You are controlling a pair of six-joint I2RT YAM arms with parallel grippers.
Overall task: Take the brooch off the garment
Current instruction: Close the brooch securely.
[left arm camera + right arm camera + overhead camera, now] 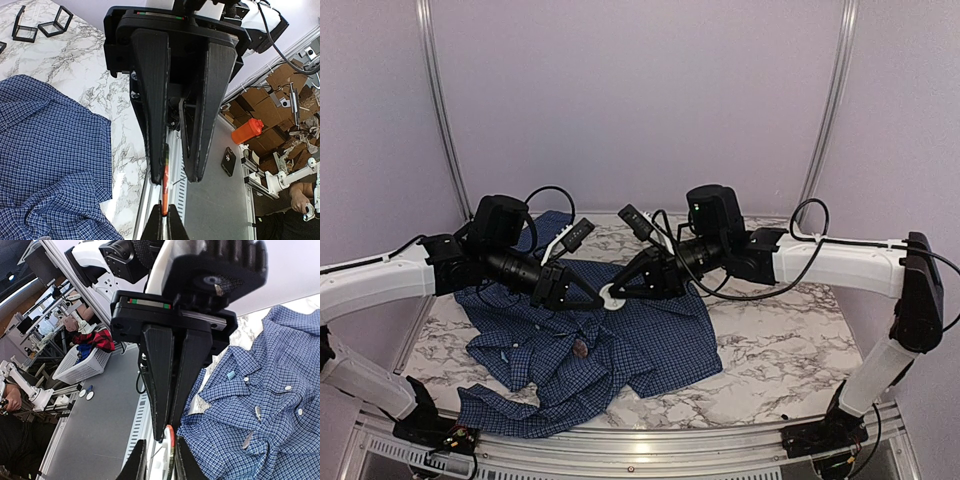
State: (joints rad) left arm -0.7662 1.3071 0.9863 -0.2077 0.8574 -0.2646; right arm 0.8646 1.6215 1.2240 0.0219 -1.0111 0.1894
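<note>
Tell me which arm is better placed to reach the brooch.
Right: the brooch is up off the garment, held at the right gripper's fingertips; the left gripper sits close by. The left jaws are already open.

The right gripper (pixel 161 465) has its fingers together on a thin orange-rimmed piece (pixel 170 436). The left gripper (pixel 163 427), fingers apart, points down at it. The garment (pixel 260 405) lies rumpled on the marble table (pixel 246 330), near its edge.
</note>
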